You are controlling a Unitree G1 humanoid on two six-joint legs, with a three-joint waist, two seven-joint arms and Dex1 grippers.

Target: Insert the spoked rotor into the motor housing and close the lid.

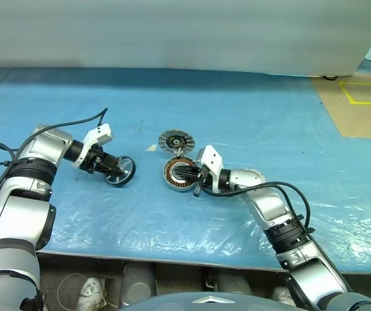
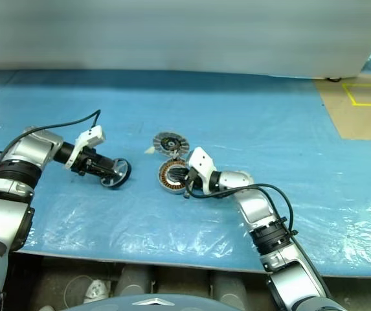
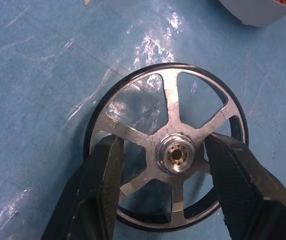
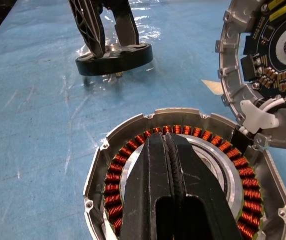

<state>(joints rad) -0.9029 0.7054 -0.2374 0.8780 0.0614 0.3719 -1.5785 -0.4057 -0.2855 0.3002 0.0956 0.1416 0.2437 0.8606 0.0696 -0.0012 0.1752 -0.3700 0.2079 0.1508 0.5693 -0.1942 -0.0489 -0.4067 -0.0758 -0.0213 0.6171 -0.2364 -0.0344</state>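
Left of the housing (image 1: 180, 173), well apart, the rotor (image 1: 120, 171) sits between the left gripper's (image 3: 163, 165) parted fingers; right gripper (image 4: 175, 150) shut

Crinkled, glossy clear plastic film (image 1: 191, 227) is catching glare over the smooth blue table (image 1: 250, 110). The spoked rotor (image 3: 172, 150) is showing brushed silver metal with a dark rim. The motor housing (image 4: 133, 131) is gleaming in cast metal around shiny copper windings. The left gripper (image 3: 165, 185) fingers (image 3: 98, 190) are looking matt black, faintly textured.
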